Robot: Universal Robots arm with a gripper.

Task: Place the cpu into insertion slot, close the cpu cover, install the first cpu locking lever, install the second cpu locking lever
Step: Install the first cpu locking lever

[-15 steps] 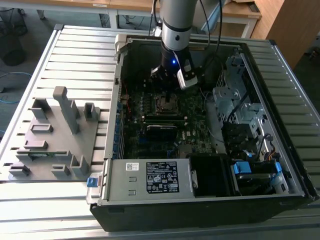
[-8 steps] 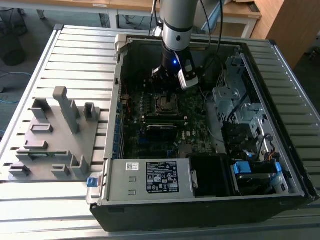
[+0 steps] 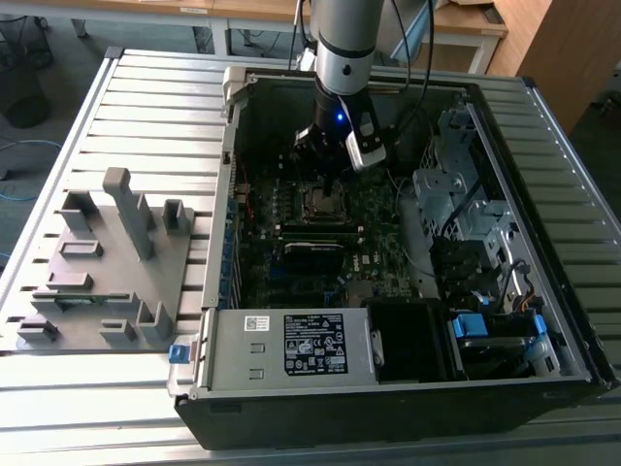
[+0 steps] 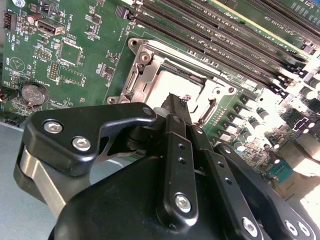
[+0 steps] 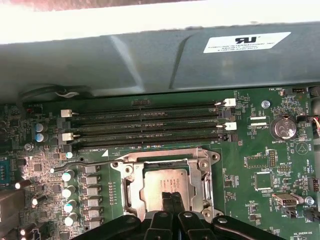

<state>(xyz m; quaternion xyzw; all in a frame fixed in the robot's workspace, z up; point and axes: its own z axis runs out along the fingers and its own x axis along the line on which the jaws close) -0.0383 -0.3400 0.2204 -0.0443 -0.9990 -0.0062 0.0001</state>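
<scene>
The gripper [image 5: 170, 196] has its two black fingers drawn together, tip to tip, with nothing seen between them. They hang just over the cpu [image 5: 161, 181]; whether they touch it I cannot tell. The cpu, a flat square with a dull silver-grey top, sits in the insertion slot [image 5: 165, 164]. The cpu cover [image 5: 132, 186], a thin silver frame with a square window, lies flat around it. One thin wire locking lever [image 5: 90, 162] reaches out from a corner of the frame across the green motherboard [image 5: 250, 200].

Just beside the socket run four long black memory slots [image 5: 145, 126], two of them with white end clips. A single round coin battery [image 5: 282, 128] lies well apart.

In the exterior view the arm [image 3: 344, 44] comes down from 12 o'clock into the open black case [image 3: 388, 413]. From the socket, the memory slots lie at 6 o'clock with the grey labelled power supply box [image 3: 243, 345] beyond. Metal drive cages [image 3: 451, 184] stand at 3 o'clock. At 9 o'clock, outside the case, a grey fixture tray [image 3: 184, 291] with upright blocks rests on the slatted table [image 3: 155, 92].
</scene>
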